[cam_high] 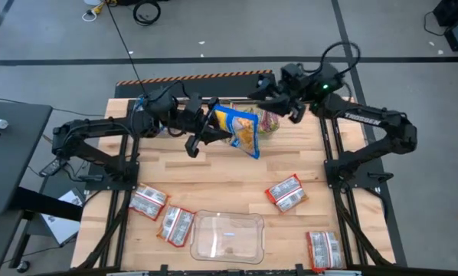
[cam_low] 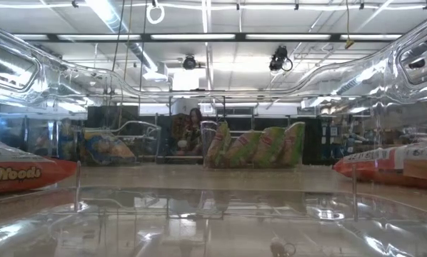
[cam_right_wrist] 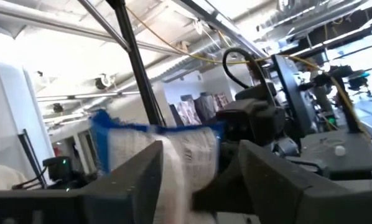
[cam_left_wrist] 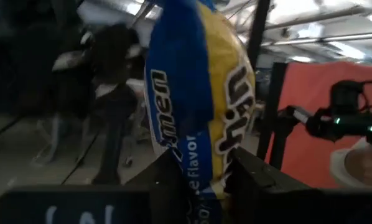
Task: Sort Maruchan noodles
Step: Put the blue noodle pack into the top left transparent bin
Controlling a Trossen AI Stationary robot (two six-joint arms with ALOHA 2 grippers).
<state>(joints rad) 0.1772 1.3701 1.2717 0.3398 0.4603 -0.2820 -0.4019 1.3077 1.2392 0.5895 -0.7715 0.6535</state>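
Note:
A blue-yellow Maruchan packet point(cam_high: 243, 127) hangs in the air over the table's far middle, with my left gripper point(cam_high: 216, 133) shut on it from the left. My right gripper point(cam_high: 270, 104) stands open just right of the packet. In the right wrist view its fingers flank the packet's blue edge and white back point(cam_right_wrist: 173, 152). Green/pink packets point(cam_high: 269, 121) lie behind the held one near the far edge. Several red/orange-silver packets point(cam_high: 286, 192) lie flat on the near half of the table. My left gripper pinches the packet's end point(cam_left_wrist: 201, 186) between its two fingers point(cam_left_wrist: 168, 180), coming roughly level from the table's left. The packet sticks out beyond the fingertips toward the right arm, lifted clear of the table. My right gripper has the packet's blue edge point(cam_right_wrist: 155, 129) between its open fingers; whether it touches I cannot tell.
A clear plastic bin point(cam_high: 229, 236) stands at the near edge in the middle. Red/orange-silver packets lie left of it point(cam_high: 148, 201) point(cam_high: 177, 225) and at the near right corner point(cam_high: 325, 249). Bare wood lies in the table's middle, below the held packet.

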